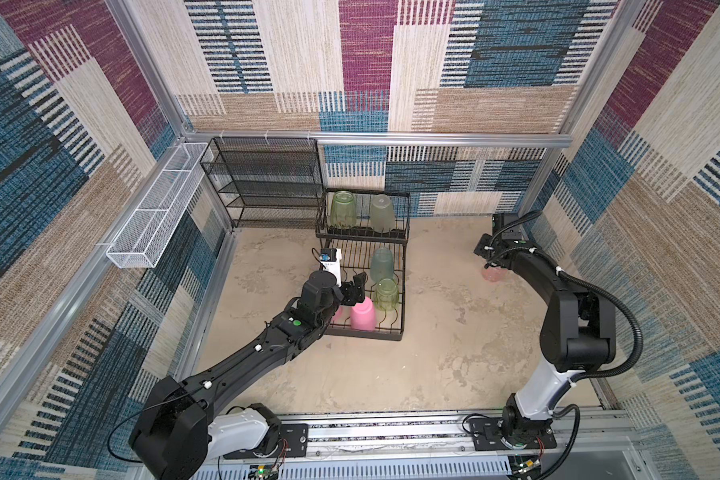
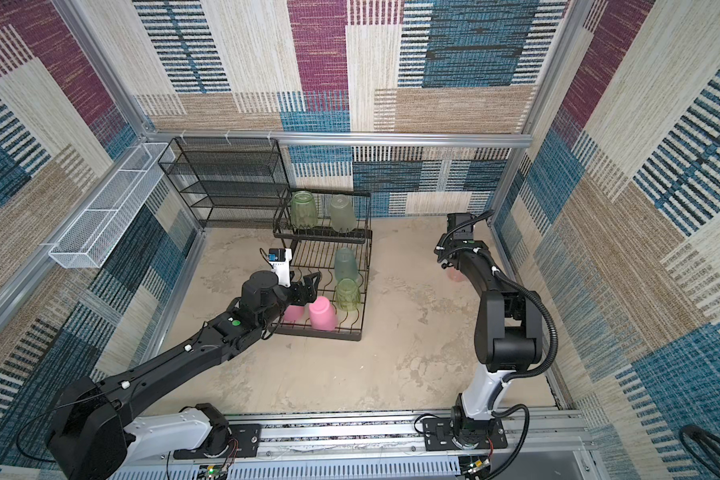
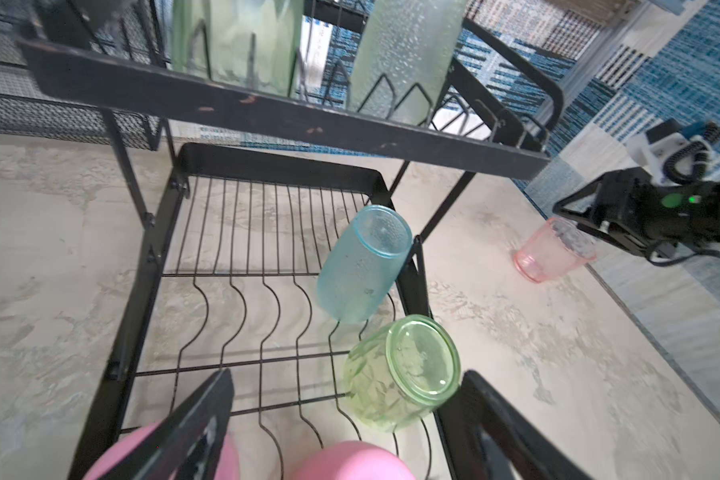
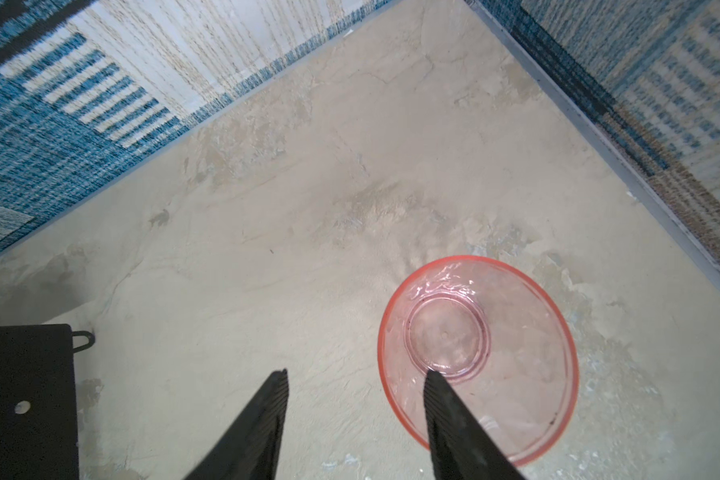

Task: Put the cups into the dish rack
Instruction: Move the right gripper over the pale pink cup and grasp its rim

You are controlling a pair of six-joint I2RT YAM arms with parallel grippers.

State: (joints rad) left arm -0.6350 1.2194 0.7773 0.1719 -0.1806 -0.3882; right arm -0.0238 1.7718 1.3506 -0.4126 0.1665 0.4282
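Observation:
The black dish rack [image 1: 366, 334] stands at the middle back in both top views. Its raised shelf holds a ribbed green cup [image 1: 343, 208] and a frosted cup [image 1: 382, 214], both upside down. The low tray holds a teal cup [image 3: 362, 266], a ribbed green cup [image 3: 400, 374] and two opaque pink cups [image 1: 363, 313], one partly hidden by my arm. My left gripper [image 3: 346, 376] hangs open and empty over the tray's front. A clear pink cup [image 4: 445, 336] stands upright on the table at the right. My right gripper [image 4: 356, 373] is open, one finger above that cup and one above and outside its rim.
A taller black mesh shelf unit [image 1: 267, 183] stands behind the rack on the left. A long white mesh basket [image 1: 154, 212] hangs on the left wall. The clear pink cup stands close to the right wall [image 4: 641, 124] and the back corner.

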